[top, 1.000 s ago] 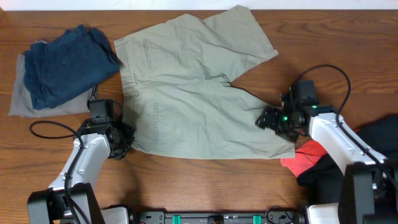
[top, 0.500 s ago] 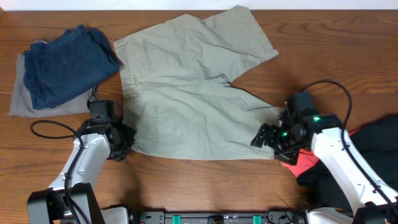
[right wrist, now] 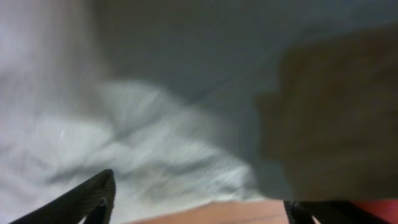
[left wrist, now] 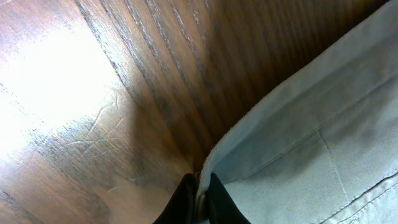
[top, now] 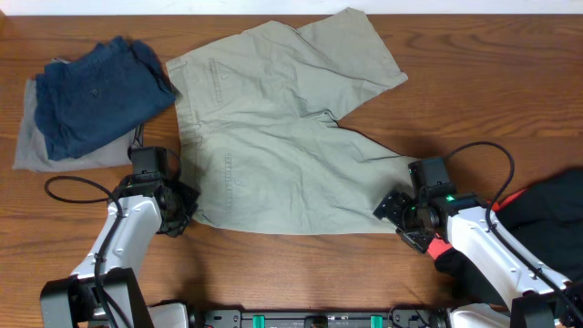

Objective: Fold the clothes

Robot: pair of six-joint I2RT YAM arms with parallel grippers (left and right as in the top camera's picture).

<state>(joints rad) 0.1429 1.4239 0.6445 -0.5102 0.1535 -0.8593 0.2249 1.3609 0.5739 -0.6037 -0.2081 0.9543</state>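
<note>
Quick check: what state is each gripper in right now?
Left gripper: closed on the shorts' edge.
Right gripper: open at the shorts' corner, holding nothing.

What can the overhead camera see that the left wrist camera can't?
Only overhead: the whole khaki shorts spread out, a navy garment on a grey piece, a red piece, a black piece, and the right hand at a leg hem. Only left wrist: close up, the fingers shut on the shorts' edge, plus seam stitching. Both: the shorts, the left hand, the wooden table.
</note>
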